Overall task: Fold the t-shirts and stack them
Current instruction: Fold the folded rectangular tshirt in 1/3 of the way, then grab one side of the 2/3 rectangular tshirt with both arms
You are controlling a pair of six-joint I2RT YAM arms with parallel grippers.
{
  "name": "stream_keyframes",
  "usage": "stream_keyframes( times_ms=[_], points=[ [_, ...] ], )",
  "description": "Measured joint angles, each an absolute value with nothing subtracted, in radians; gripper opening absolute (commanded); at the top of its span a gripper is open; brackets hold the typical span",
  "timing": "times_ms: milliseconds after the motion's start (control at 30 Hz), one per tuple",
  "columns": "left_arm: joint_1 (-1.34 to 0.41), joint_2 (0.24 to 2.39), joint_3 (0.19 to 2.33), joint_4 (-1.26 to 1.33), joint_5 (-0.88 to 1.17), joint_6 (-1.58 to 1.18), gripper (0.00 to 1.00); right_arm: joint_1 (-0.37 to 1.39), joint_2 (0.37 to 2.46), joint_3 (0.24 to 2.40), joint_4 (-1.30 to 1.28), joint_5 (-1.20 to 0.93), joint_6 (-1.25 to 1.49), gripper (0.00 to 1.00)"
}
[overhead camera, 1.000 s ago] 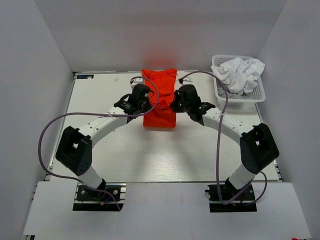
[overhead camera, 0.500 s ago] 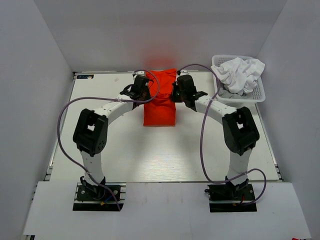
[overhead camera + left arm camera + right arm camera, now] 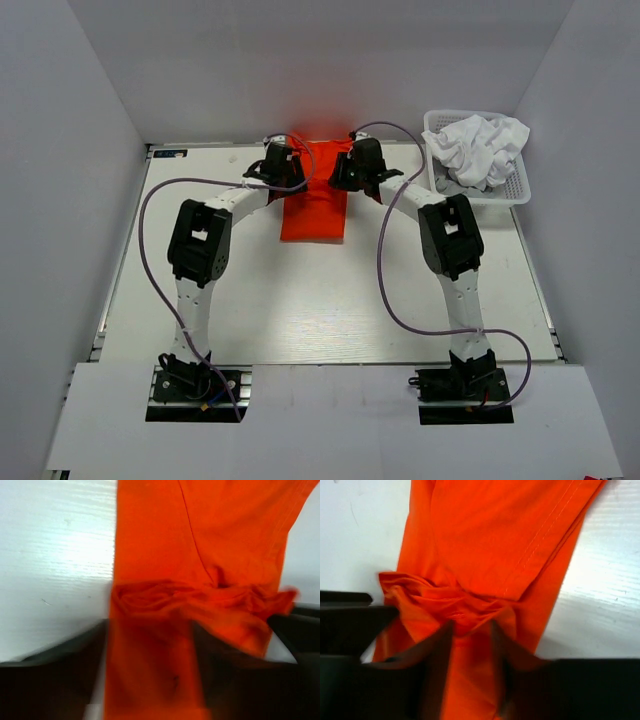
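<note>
The bright orange-red t-shirt (image 3: 315,208) lies folded into a narrow rectangle at the far middle of the table, with its middle bunched. My left gripper (image 3: 283,162) and right gripper (image 3: 353,166) are both over the shirt's middle. In the left wrist view the orange cloth (image 3: 200,540) runs between the widely parted jaws of the left gripper (image 3: 152,647). In the right wrist view the right gripper (image 3: 471,636) has its jaws apart, with the orange cloth (image 3: 495,530) wrinkled at the tips. White t-shirts (image 3: 487,143) lie crumpled in the basket.
A white lattice basket (image 3: 482,199) sits at the table's far right corner, just right of the right arm. The white table (image 3: 200,300) stretches toward the arm bases. Grey walls enclose the left, far and right sides.
Both arms stretched toward the far edge and drew the shirt's middle with them. Both pairs of jaws, shut a moment ago, have parted.
</note>
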State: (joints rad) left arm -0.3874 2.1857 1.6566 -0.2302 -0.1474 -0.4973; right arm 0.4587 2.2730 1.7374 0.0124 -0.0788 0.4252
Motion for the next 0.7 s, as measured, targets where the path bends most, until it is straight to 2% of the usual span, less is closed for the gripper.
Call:
stream_keyframes(
  times_ms=[33,67,100,133,267,333,533,700],
  points=[
    [-0.382,2.186,1.662,-0.236,-0.14,-0.488,0.98,0.452,2.283,1.758,0.009,-0.087,0.432,0.51],
    [-0.377,2.188,1.673,-0.244,-0.134,-0.488,1.0,0.447,2.289,1.772,0.007,-0.094,0.434,0.55],
    [-0.372,2.188,1.686,-0.249,-0.126,-0.484,1.0,0.441,2.289,1.778,0.003,-0.103,0.439,0.59],
    [-0.368,2.188,1.701,-0.255,-0.12,-0.478,1.0,0.436,2.286,1.779,0.004,-0.11,0.442,0.67],
    [-0.356,2.172,1.717,-0.266,-0.107,-0.464,1.0,0.426,2.222,1.687,0.03,-0.121,0.456,0.75],
    [-0.355,2.139,1.667,-0.256,-0.099,-0.461,1.0,0.426,2.156,1.598,0.03,-0.131,0.467,0.89],
    [-0.367,1.901,1.329,-0.285,-0.067,-0.462,1.0,0.445,1.964,1.346,0.055,-0.181,0.477,0.9],
    [-0.375,1.755,1.103,-0.25,-0.005,-0.494,1.0,0.476,1.89,1.184,0.065,-0.209,0.492,0.9]
  ],
)
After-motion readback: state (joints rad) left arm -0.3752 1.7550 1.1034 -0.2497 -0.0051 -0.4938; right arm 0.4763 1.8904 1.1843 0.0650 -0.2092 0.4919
